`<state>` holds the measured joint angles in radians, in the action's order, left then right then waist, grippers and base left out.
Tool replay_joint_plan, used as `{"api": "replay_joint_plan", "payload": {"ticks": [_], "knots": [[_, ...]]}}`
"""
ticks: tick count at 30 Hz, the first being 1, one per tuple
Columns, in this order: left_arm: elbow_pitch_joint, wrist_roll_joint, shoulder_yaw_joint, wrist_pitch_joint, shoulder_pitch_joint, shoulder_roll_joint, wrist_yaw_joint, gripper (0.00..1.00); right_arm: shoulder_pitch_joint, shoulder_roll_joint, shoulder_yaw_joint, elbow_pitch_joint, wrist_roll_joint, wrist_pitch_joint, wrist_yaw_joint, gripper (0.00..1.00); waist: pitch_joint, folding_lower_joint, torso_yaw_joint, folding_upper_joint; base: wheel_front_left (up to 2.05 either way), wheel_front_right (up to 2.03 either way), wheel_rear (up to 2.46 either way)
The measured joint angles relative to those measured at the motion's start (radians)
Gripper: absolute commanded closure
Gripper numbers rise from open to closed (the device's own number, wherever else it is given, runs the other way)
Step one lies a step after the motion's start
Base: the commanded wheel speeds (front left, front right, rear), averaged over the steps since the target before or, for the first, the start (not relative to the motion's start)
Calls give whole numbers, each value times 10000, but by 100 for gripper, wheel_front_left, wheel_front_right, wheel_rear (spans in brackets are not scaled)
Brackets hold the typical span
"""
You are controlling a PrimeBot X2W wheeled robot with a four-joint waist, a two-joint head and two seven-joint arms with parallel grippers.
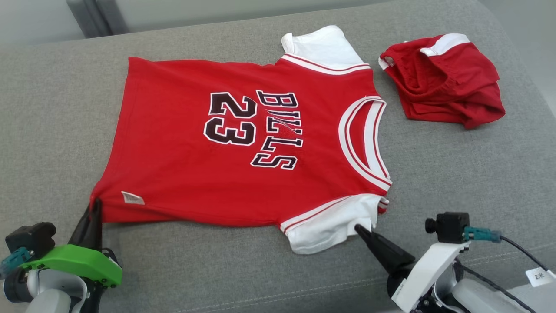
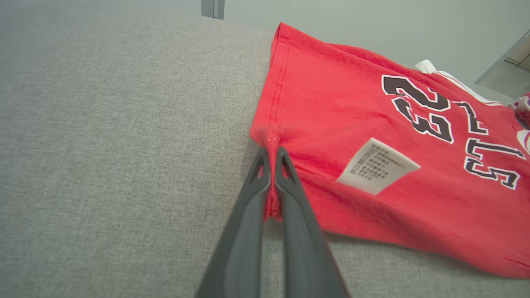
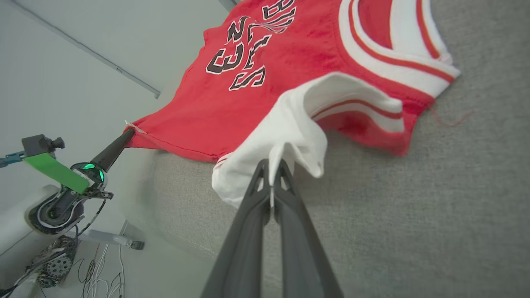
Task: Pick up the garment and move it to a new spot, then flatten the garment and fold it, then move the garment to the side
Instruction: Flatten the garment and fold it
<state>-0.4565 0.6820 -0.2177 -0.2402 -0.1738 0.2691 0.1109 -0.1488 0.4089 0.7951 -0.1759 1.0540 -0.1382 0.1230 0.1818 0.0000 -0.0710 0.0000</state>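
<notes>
Two grippers have their fingers clamped on the red jersey (image 1: pixel 173 152), which lies spread print-up on the grey cushion (image 1: pixel 52 130). The left gripper (image 1: pixel 94 204) pinches the near hem corner. The right gripper (image 1: pixel 358 227) pinches the near white sleeve (image 1: pixel 323 230). The jersey's long axis runs across the head view, hem left and collar (image 1: pixel 346 139) right. Crumpled red shorts (image 1: pixel 443 78) lie near the collar, not touching it.
</notes>
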Motion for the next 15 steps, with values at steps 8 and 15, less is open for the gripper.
{"api": "replay_joint_plan", "payload": {"ticks": [8,15], "knots": [[278,2,382,-35,176,169,8,100,817,217,654,1267,2019,1292,0,100,90,0,-261,0,0,0,0],[575,-4,443,-86,219,211,48,100,793,408,130,2748,3208,1461,0,100,132,0,-490,0,0,0,0]]}}
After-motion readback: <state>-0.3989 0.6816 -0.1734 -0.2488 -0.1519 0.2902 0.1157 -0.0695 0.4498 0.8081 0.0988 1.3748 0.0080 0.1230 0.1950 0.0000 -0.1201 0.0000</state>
